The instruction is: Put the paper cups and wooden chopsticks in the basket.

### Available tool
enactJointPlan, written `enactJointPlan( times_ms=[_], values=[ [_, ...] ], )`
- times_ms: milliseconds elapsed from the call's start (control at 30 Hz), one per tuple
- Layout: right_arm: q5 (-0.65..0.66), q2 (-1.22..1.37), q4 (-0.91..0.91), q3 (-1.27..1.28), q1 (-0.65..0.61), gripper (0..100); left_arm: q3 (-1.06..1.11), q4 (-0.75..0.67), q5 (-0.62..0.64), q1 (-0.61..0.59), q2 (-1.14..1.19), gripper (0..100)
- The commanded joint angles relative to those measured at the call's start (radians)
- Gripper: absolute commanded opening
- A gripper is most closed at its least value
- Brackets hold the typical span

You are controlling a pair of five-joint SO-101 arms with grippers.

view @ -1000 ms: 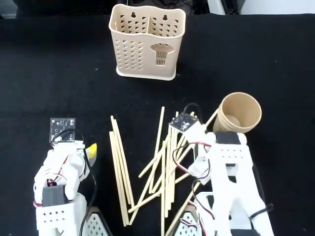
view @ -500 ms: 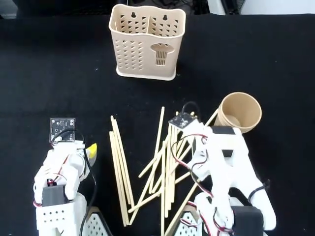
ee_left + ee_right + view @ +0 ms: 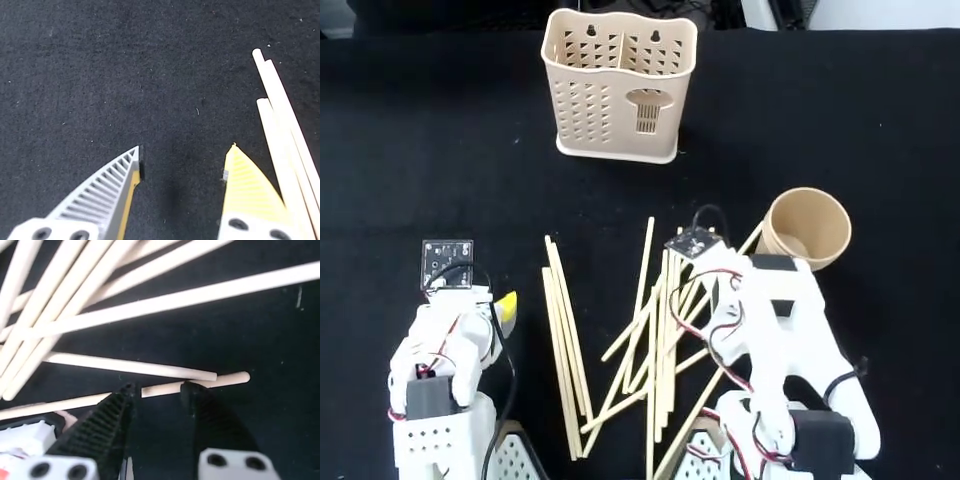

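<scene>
Chopsticks [image 3: 650, 330] lie scattered near the table's [image 3: 440, 150] front edge; right gripper [image 3: 159, 388] straddles one, jaws parted; left gripper [image 3: 185, 150] gapes empty.

Wooden chopsticks [image 3: 663, 350] lie scattered before the basket [image 3: 620, 85], paper cup [image 3: 807, 228] beside.

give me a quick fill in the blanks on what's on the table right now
1. The basket is split inside into ___ compartments.
2. The paper cup sits next to the ___ arm.
3. The left gripper is ___ over black cloth, beside the wooden chopsticks.
4. The right gripper has a fingertip at either side of a single wooden ___.

Missing words: two; right; open; chopstick
</scene>
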Motion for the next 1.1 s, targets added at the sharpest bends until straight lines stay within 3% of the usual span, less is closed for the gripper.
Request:
enactJointPlan(
  times_ms=[0, 267, 1067],
  values=[
    [0.002, 0.039, 0.008, -0.022, 0.043, 17.7, 0.016, 0.0, 0.0, 0.015, -0.008, 28],
    [-0.006, 0.047, 0.008, -0.018, -0.043, 19.9, 0.016, -0.002, 0.0, 0.015, -0.008, 28],
    [0.002, 0.041, 0.003, -0.019, -0.044, 22.7, 0.016, -0.002, -0.002, 0.015, -0.008, 28]
  ],
)
